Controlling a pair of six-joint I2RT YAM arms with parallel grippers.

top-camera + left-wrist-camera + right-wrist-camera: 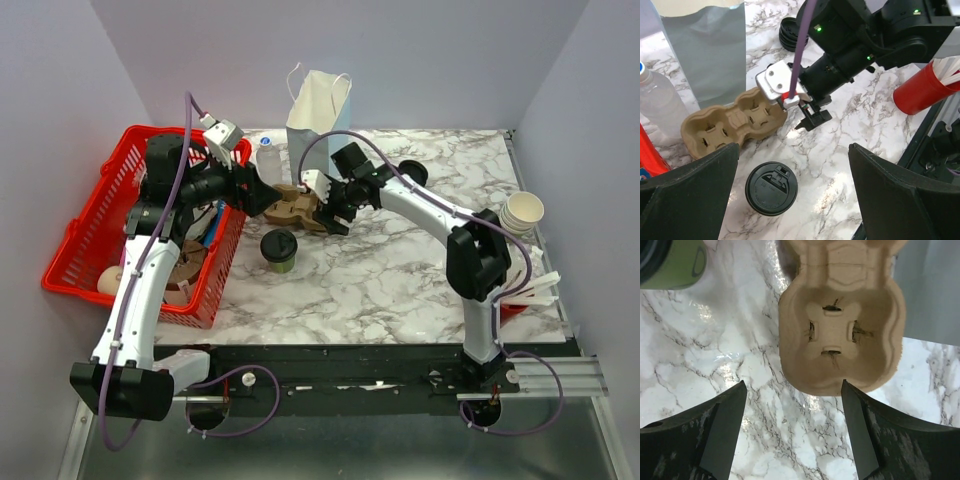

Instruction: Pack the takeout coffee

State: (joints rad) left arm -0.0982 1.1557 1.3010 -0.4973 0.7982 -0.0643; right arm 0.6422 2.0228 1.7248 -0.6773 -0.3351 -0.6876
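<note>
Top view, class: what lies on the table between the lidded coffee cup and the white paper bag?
A brown cardboard cup carrier lies between them; the left wrist view shows it too.

Overall light: bright, even and diffuse, coming from overhead in all three views.
Shadows: soft and short. The cup carrier (840, 325) throws a dim band onto the marble tabletop (400, 280) at its 6 o'clock edge.
Glare: white patches on the marble at 3 o'clock of the black lid (771, 188), and at 9 o'clock in the right wrist view.
Focus: fingers (690, 195) of the left gripper (794, 147) and fingers (725, 430) of the right gripper (793, 382) are dark, underexposed and slightly soft.
Edges: the top view bends mildly at its corners.
</note>
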